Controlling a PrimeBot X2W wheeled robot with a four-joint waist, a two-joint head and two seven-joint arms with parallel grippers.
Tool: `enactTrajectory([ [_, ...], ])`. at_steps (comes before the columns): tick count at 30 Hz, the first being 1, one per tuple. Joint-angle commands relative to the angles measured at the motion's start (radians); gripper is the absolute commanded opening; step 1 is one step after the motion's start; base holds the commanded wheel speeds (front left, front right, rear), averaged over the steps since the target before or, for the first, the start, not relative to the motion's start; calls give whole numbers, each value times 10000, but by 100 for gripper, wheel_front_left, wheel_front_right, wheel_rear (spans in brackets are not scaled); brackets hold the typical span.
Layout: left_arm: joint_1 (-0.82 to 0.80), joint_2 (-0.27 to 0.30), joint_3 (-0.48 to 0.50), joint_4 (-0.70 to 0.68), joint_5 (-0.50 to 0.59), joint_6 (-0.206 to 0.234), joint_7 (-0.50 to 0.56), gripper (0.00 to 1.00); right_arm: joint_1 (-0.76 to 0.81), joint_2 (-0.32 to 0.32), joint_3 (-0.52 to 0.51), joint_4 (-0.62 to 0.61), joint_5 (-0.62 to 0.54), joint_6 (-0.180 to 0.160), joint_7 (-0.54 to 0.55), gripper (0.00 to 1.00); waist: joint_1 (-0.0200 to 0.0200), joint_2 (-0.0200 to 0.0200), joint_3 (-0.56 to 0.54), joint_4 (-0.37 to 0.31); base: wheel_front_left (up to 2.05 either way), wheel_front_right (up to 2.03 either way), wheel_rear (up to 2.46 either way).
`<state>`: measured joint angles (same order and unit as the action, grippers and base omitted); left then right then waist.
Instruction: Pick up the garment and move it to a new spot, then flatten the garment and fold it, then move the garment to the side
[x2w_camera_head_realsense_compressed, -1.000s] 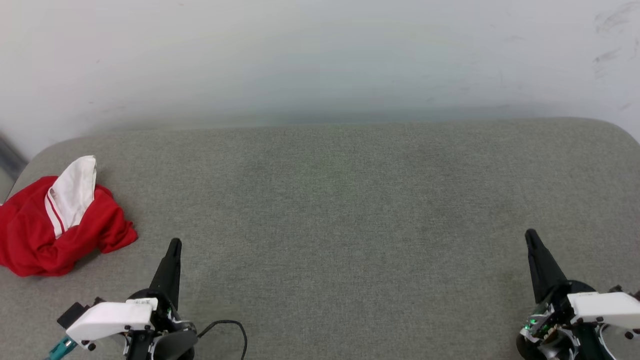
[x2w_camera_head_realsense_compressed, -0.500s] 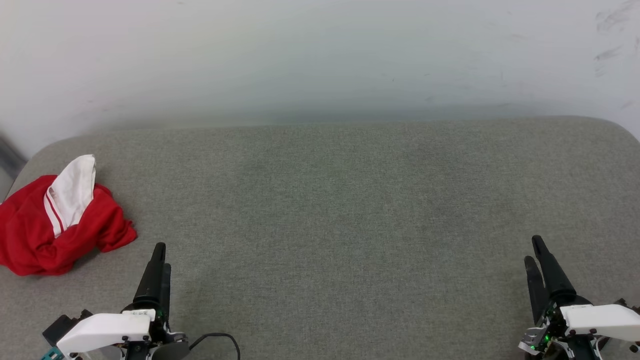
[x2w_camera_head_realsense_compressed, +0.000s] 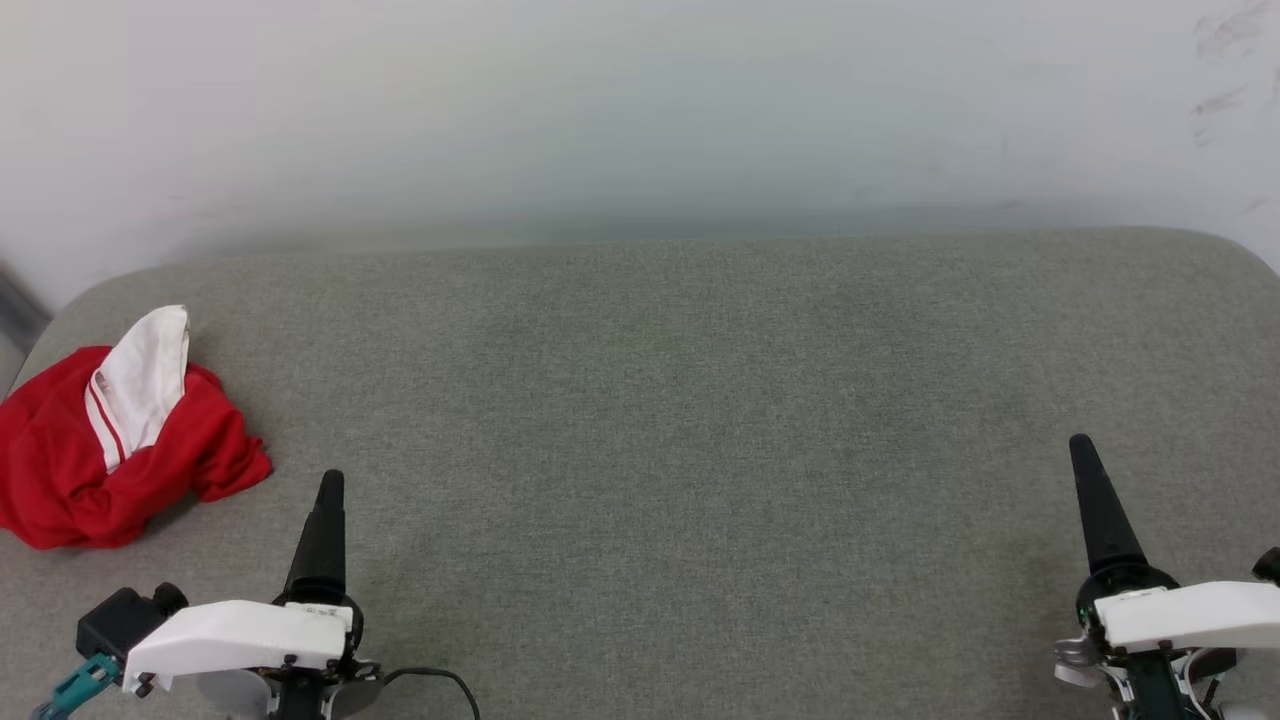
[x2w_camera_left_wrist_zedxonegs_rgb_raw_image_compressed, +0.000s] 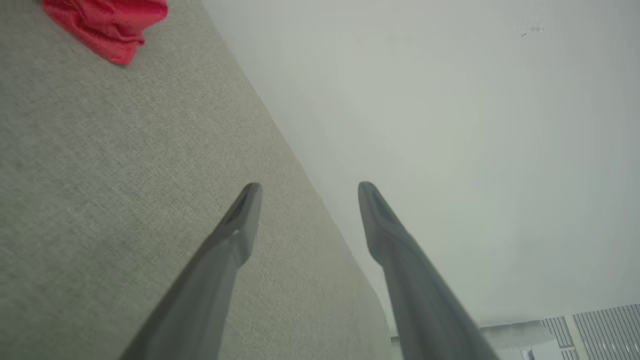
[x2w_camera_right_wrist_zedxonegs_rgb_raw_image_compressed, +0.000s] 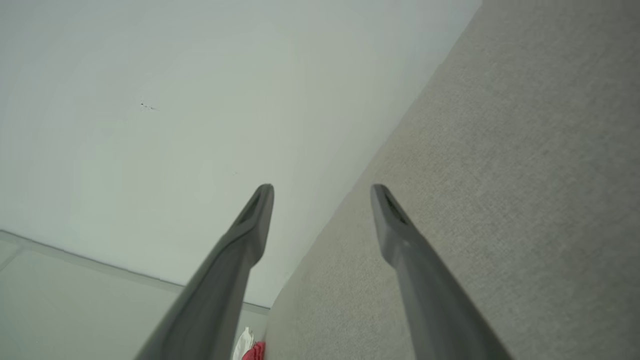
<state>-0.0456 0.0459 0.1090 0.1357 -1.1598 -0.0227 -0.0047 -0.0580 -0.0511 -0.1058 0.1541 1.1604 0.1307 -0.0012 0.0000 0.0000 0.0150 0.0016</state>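
Lying crumpled, the garment sits well left of the left fingers.

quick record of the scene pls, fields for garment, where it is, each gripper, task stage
garment: crumpled red heap, white striped sleeve on top
place: left end of grey fabric surface, by its edge
left gripper: open, empty, nearer the garment but apart
right gripper: open, empty, at surface's right side
task stage: garment not yet picked up
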Motion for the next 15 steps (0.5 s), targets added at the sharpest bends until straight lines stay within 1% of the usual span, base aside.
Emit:
enactTrajectory([
  [1, -60, 30, -73, -291, 569, 83, -121, 100, -31, -4, 76, -320, -538, 0, -132, 100, 0, 0, 5, -1, 0, 0, 0],
  [7, 71, 33, -321, -481, 1869, 408, -350, 100, 61, -3, 310, -679, -1978, 0, -364, 100, 0, 0, 10, 4, 0, 0, 0],
  [15, 227, 80, -516, -676, 3204, 696, -634, 100, 264, -2, 510, -956, -3506, 0, -649, 100, 0, 0, 1, 16, 0, 0, 0],
])
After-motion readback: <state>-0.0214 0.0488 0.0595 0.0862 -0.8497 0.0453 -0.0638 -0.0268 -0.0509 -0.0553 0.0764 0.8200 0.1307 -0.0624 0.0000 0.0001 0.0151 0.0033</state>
